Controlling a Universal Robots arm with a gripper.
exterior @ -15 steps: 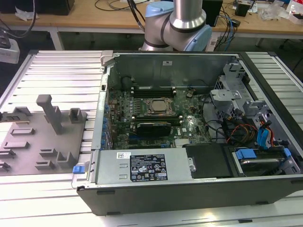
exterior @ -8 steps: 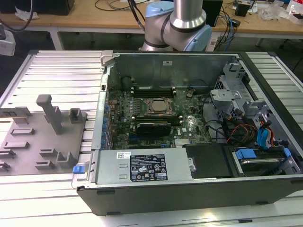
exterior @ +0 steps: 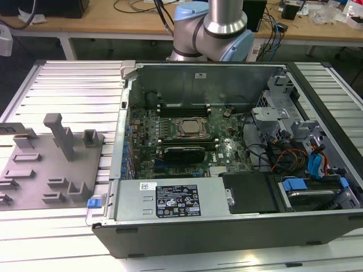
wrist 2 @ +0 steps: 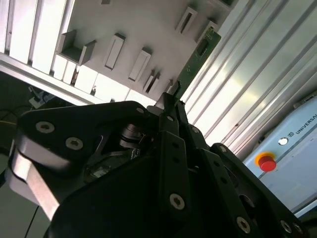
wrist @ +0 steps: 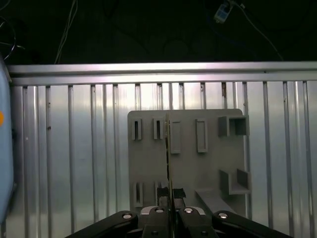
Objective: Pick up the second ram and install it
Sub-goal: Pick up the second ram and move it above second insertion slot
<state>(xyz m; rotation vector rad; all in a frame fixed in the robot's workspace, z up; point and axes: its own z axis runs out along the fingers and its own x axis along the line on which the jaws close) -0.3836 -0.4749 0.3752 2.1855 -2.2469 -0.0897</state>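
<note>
In both wrist views my gripper (wrist 2: 172,99) (wrist: 170,194) is shut on the second ram (wrist 2: 197,59), a thin green circuit-board stick held by one end. In the first wrist view the second ram (wrist: 169,148) appears edge-on, standing straight out from the fingertips. It hangs over the grey holder plate (wrist: 188,134) (wrist 2: 133,29) with its slots and blocks; I cannot tell how high. In the exterior view the same holder plate (exterior: 51,170) lies on the slatted table at that view's left. The open computer case (exterior: 227,226) shows the motherboard with its CPU socket (exterior: 190,127) and black memory slots (exterior: 181,106).
The arm's base (exterior: 210,28) stands behind the case. A power supply (exterior: 170,201) and drive bays with cables (exterior: 306,158) occupy the case's near and right sides. A light box with a red button (wrist 2: 267,162) sits beside the ribbed aluminium table (wrist: 74,148).
</note>
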